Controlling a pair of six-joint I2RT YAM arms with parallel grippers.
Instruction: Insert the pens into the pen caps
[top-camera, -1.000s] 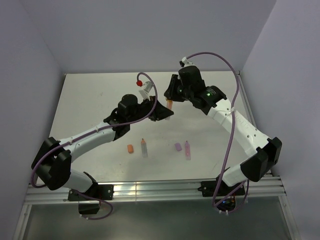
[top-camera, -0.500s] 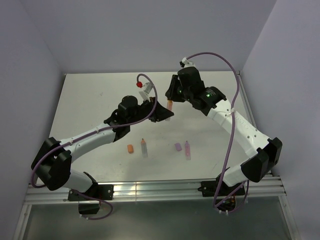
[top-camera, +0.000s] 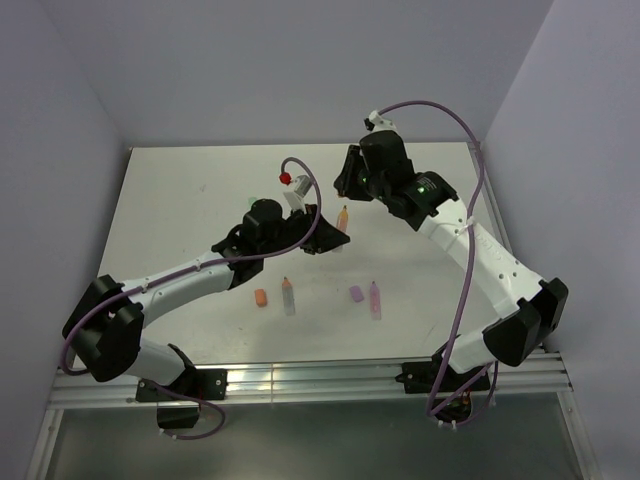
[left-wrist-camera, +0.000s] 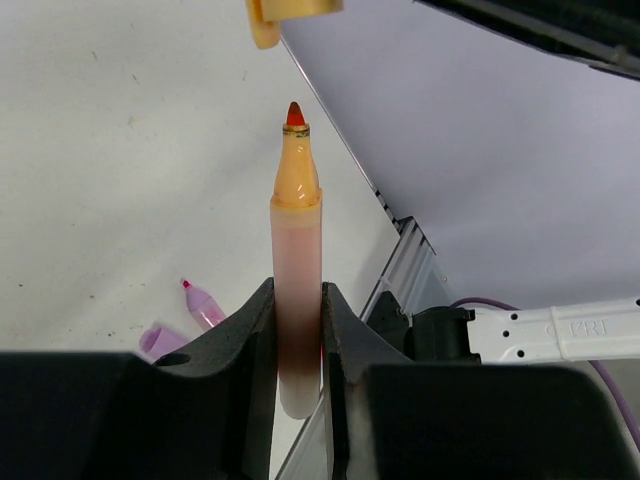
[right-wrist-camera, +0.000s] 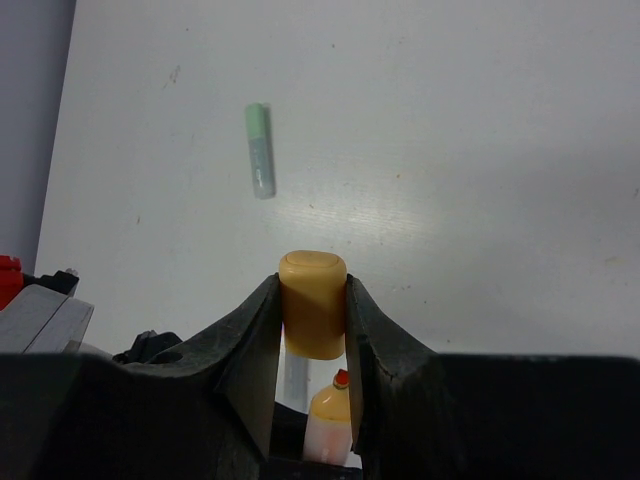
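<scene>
My left gripper (top-camera: 333, 234) is shut on an orange pen (top-camera: 343, 217) and holds it upright, its red tip (left-wrist-camera: 294, 113) bare. My right gripper (top-camera: 348, 192) is shut on an orange cap (right-wrist-camera: 313, 303), open end down, just above the pen tip and apart from it. The cap also shows at the top of the left wrist view (left-wrist-camera: 290, 14). The pen shows below the cap in the right wrist view (right-wrist-camera: 335, 418). On the table lie an orange cap (top-camera: 260, 298), an orange pen (top-camera: 288, 297), a purple cap (top-camera: 356, 294) and a pink pen (top-camera: 375, 299).
A green pen (right-wrist-camera: 260, 150) lies alone further out on the table in the right wrist view. The table's right edge and metal rail (left-wrist-camera: 405, 265) run close by in the left wrist view. Purple walls enclose the table.
My left gripper has shifted down and nearer with the orange pen. My right gripper has drawn back a little, so a small gap now shows between pen tip and cap.
</scene>
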